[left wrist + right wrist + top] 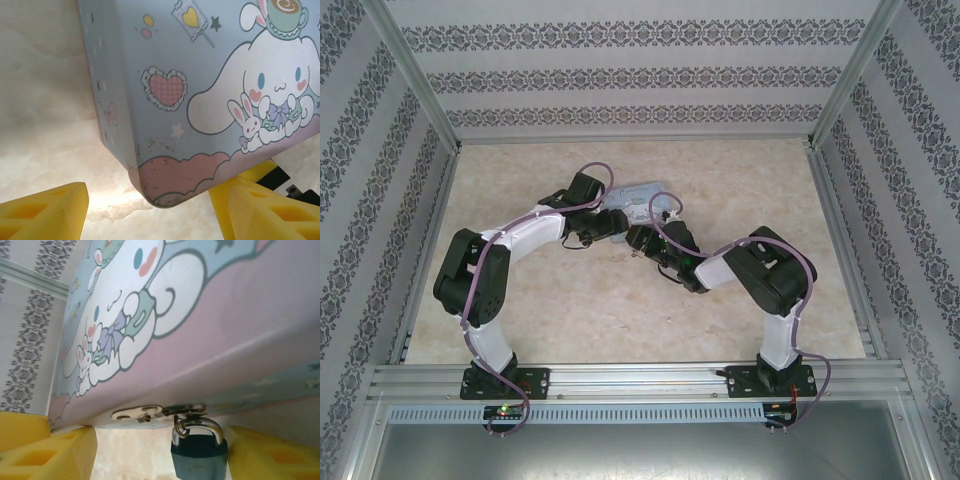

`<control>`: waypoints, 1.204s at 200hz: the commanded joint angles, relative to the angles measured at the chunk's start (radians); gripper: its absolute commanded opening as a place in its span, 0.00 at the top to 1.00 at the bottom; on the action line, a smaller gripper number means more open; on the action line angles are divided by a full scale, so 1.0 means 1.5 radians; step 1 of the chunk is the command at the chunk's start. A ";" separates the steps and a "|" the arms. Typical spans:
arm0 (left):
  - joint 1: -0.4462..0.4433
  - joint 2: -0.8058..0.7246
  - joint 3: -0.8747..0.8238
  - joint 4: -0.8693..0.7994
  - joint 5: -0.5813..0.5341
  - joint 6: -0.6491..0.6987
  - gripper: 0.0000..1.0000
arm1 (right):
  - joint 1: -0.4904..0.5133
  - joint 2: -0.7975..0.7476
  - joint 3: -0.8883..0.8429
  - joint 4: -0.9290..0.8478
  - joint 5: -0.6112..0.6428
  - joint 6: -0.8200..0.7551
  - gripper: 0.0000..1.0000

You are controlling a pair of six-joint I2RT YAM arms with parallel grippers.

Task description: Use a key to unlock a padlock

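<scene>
The small bluish padlock (199, 460) hangs by its metal shackle from the hasp (150, 415) on the pale blue cartoon tin box (210, 330). My right gripper (160, 452) is open around it, and the padlock sits close to the right-hand yellow finger (275, 455), with a wide gap on the left. My left gripper (150, 212) is open at a lower corner of the tin box (170, 100); one finger (45, 210) stands apart from the box. From above, both grippers (617, 222) (642, 240) meet at the box (650, 195). The key is out of view.
The box lies mid-table on a pale marbled surface (570, 300). Patterned walls and metal rails (620, 380) enclose the table. Purple cables (670, 235) loop over both arms near the box.
</scene>
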 commanded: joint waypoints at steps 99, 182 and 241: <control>0.012 -0.029 -0.032 0.021 0.033 0.015 0.27 | -0.010 0.098 -0.040 0.097 -0.094 0.080 0.52; 0.012 -0.030 -0.042 0.025 0.038 0.013 0.27 | -0.010 0.131 -0.016 0.119 -0.090 0.098 0.66; 0.011 -0.036 -0.049 0.030 0.043 0.009 0.27 | -0.010 0.132 -0.005 0.117 -0.071 0.110 0.81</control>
